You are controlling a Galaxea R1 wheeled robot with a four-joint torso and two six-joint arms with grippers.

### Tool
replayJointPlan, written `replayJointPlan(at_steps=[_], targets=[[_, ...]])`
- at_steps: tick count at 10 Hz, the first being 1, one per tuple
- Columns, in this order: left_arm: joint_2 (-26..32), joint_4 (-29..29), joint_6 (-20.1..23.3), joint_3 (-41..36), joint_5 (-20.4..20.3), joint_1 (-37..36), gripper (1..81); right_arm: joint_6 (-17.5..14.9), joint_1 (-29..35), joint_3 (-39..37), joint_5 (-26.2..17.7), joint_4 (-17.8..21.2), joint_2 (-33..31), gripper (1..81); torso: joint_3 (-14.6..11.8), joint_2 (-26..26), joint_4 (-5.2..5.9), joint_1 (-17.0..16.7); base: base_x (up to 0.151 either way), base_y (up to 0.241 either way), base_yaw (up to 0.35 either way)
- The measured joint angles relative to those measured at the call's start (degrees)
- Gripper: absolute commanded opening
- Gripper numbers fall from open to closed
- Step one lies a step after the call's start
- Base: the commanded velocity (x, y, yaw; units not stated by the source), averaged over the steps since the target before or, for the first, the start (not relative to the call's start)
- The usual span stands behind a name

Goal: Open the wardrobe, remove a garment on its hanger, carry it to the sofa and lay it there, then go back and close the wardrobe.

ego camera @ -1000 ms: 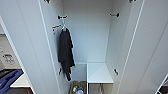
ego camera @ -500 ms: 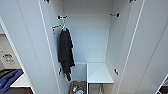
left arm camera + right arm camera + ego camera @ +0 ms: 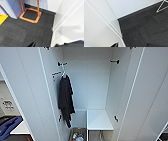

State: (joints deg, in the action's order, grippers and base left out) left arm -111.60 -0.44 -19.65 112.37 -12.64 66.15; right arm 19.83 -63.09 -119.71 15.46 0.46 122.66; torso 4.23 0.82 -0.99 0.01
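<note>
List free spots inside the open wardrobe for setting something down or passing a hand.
Free: the white shelf at lower right, bordered by the back wall and right side wall, looks bare. The upper middle and right of the wardrobe is open space. Crowded: the left side, where the black garment hangs, and the floor bin below it.

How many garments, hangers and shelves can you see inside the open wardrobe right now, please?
Black garment: 1
White hanger: 1
White shelf: 1
Total: 3, all inside the wardrobe, whose doors stand open.
</note>
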Motion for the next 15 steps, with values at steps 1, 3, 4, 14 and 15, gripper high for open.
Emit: replayJointPlan(at_steps=[1, 3, 4, 14, 15], targets=[[0.55, 0.0, -0.49, 0.74, 0.79, -3.39, 81.1, 1.06, 3.11, -0.85, -0.77, 0.05, -0.5, 81.1, 0.0, 0.0, 0.0, 0.0, 0.0, 0.0, 0.0], [0.91, 0.0, -1.46, 1.9, 4.0, -11.76, 81.1, 2.79, 9.4, -2.43, -2.56, 0.2, -1.08, 81.1, 0.02, 0.0, 0.0, 0.02, 0.0, 0.0, 0.0], [0.77, 0.0, -1.65, 2.16, 6.69, -15.96, 81.1, 3.91, 12.54, -2.73, -4.06, 0.24, -1.11, 81.1, 0.04, -0.02, 0.0, 0.05, 0.0, 0.0, 0.0], [-11.19, 0.0, -2.91, -7.41, 26.97, -30.82, 81.1, 11.31, 21.33, 22.36, -12.62, 0.59, -4.56, 81.1, 0.15, -0.13, 0.0, 0.18, 0.0, 0.0, 0.0], [-11.13, 0.02, -2.95, -9.2, 26.94, -30.89, 81.1, 11.58, 20.5, 25.06, -11.93, 0.69, -5.13, 81.1, 0.17, -0.13, 0.0, 0.2, 0.0, 0.0, 0.0]])
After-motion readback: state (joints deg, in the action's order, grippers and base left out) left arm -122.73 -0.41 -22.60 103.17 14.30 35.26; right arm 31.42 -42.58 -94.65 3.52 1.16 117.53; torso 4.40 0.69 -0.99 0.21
